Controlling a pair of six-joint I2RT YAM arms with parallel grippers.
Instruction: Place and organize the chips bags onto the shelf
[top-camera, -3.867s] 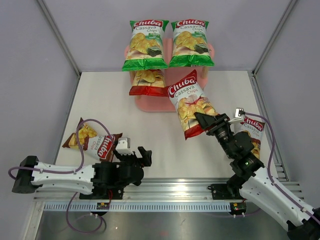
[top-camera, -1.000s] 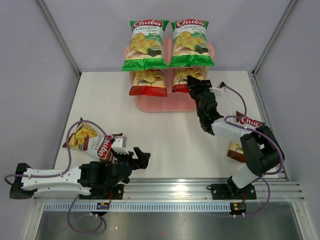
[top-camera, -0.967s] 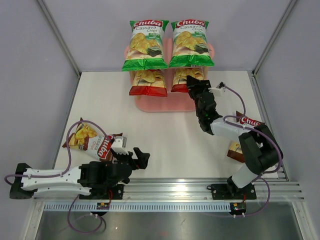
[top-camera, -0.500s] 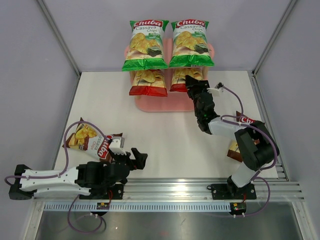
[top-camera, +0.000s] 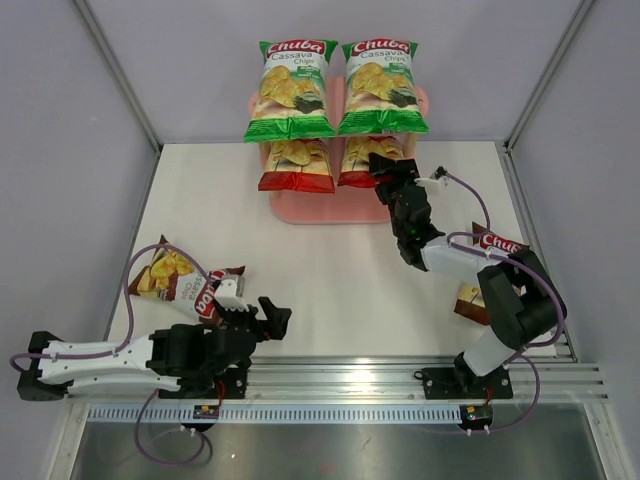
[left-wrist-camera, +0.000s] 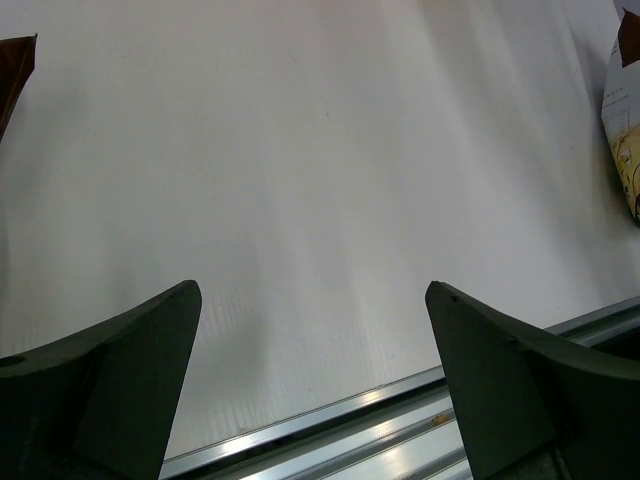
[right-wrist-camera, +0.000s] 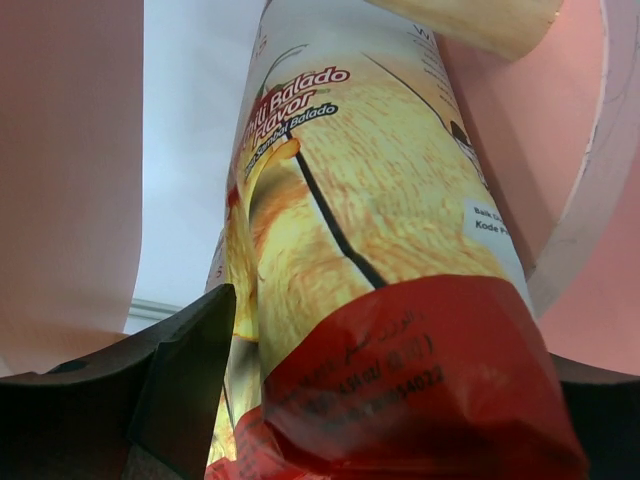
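Note:
Two green chips bags (top-camera: 290, 90) (top-camera: 383, 85) lie on the top board of the pink shelf (top-camera: 330, 207). On the middle tier a red bag (top-camera: 295, 166) lies at the left and a second red bag (top-camera: 358, 161) (right-wrist-camera: 370, 250) at the right. My right gripper (top-camera: 384, 166) (right-wrist-camera: 390, 400) reaches into that tier, jaws open wide on either side of the second bag's red end. A dark brown bag (top-camera: 186, 285) lies at the near left. Another (top-camera: 492, 268) lies at the right, partly under the right arm. My left gripper (top-camera: 273, 315) (left-wrist-camera: 315, 380) hovers open over bare table.
Grey walls enclose the white table (top-camera: 330, 280). A metal rail (top-camera: 340, 380) runs along the near edge by the arm bases. The left wrist view catches a brown bag corner (left-wrist-camera: 15, 60) at top left and a bag edge (left-wrist-camera: 625, 150) at the right.
The right gripper has pushed the second red bag a little further left into the middle tier and its jaws have widened. The left arm has drifted slightly down-left.

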